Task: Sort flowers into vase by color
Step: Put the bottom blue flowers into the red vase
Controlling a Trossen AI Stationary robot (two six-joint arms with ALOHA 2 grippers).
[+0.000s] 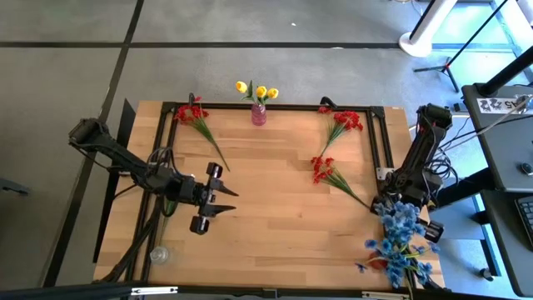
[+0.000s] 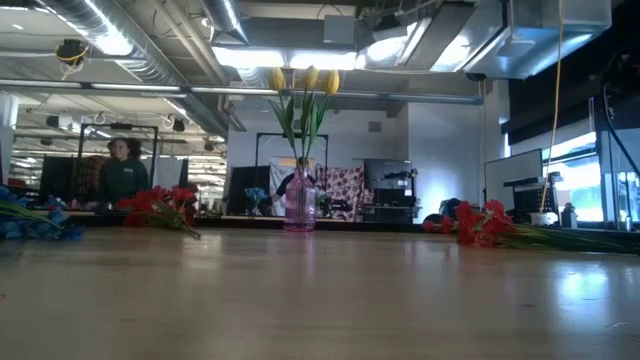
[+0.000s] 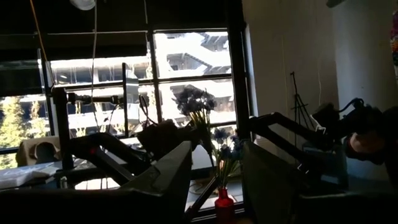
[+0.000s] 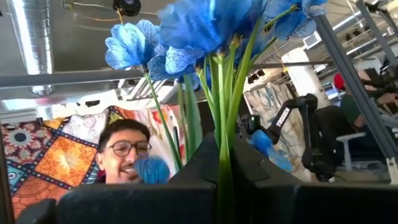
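High view first: the left arm reaches in from the worktop's left edge, its left claw (image 1: 218, 198) hanging with fingers spread and nothing between them over the left middle of the wooden worktop (image 1: 275, 217). The right arm folds down along the right edge, and its right claw (image 1: 398, 208) sits at the near right corner, clamped on the stems of the blue flowers (image 4: 217, 37), which the right wrist view shows rising from between its fingers. A black frame edges the worktop; beyond it lie grey floor and, in the low view, an open workshop with a person (image 2: 122, 172) standing far off. A pink vase (image 1: 259, 114) at the far edge holds the yellow flowers (image 1: 256, 90). Red flowers lie loose: one spray (image 1: 198, 118) far left, near the left claw, two sprays (image 1: 333, 146) right of centre.
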